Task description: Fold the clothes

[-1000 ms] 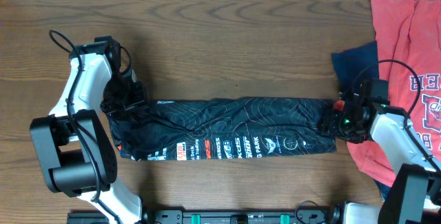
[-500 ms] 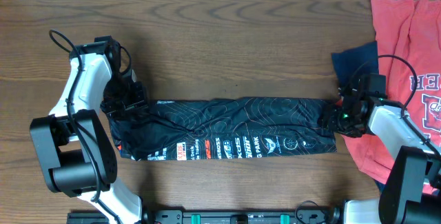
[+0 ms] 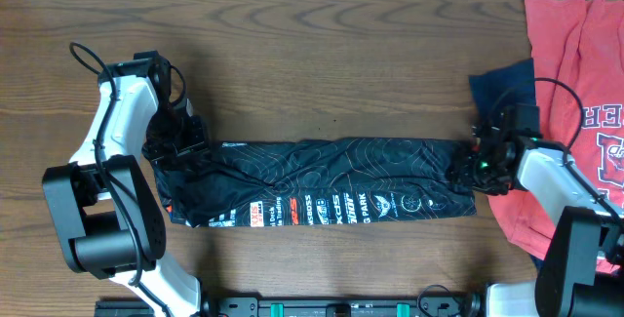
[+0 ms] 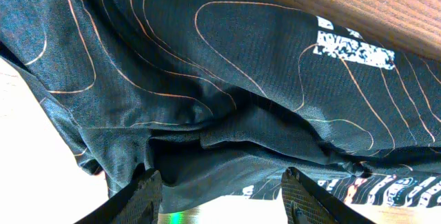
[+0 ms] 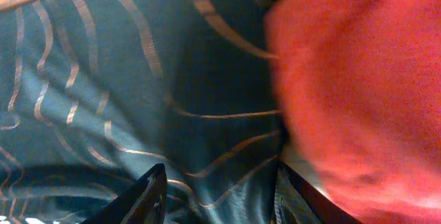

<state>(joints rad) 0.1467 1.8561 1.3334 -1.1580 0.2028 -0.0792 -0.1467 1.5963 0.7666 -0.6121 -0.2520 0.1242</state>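
Observation:
The black jersey (image 3: pixel 322 180) lies folded into a long band across the table, orange contour lines on top and sponsor logos along its front edge. My left gripper (image 3: pixel 178 144) is at its left end; the left wrist view shows the open fingers (image 4: pixel 220 196) astride a fold of the jersey (image 4: pixel 220 93). My right gripper (image 3: pixel 475 167) is at the band's right end. In the right wrist view its fingers (image 5: pixel 224 196) are spread apart over the jersey cloth (image 5: pixel 138 79).
A red T-shirt with white lettering (image 3: pixel 575 73) lies at the right, over a navy garment (image 3: pixel 502 88). The red cloth (image 5: pixel 358 79) fills the right of the right wrist view. Bare wooden table (image 3: pixel 322 54) lies behind the jersey.
My right gripper has crept a little left and back along the jersey's right end. The left arm and the jersey have not visibly moved.

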